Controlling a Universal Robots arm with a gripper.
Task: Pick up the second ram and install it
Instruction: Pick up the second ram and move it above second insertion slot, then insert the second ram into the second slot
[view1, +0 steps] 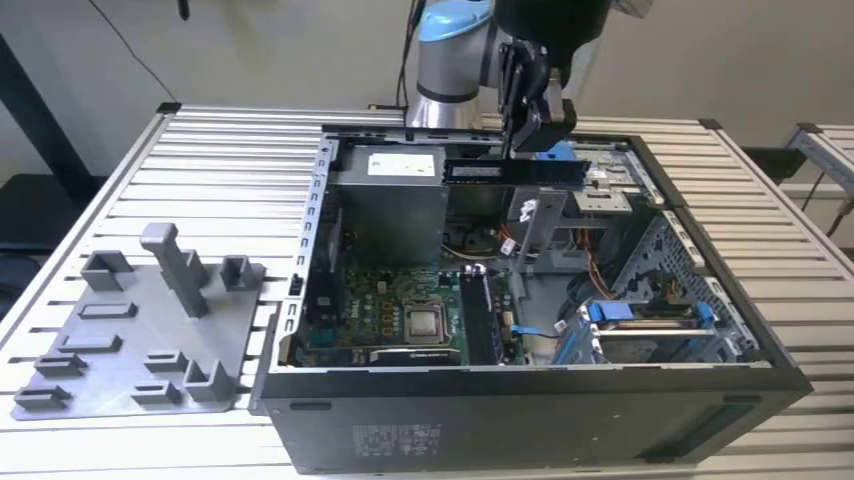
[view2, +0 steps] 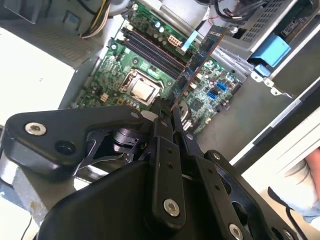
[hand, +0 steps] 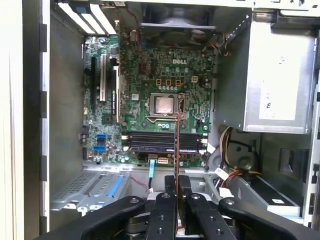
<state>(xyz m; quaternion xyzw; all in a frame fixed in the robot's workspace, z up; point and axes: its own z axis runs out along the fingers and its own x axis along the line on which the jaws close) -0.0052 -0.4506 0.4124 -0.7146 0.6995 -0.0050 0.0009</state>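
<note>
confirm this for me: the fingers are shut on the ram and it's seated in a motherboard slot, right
Not quite. The fingers are shut on the ram, but it is not seated in a slot. The exterior view shows it held in the air above the open case, well clear of the motherboard.

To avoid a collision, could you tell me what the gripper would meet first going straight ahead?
The gripper, jaws shut on the second ram, would likely bring it onto the black memory slots; depth is unclear.
</note>
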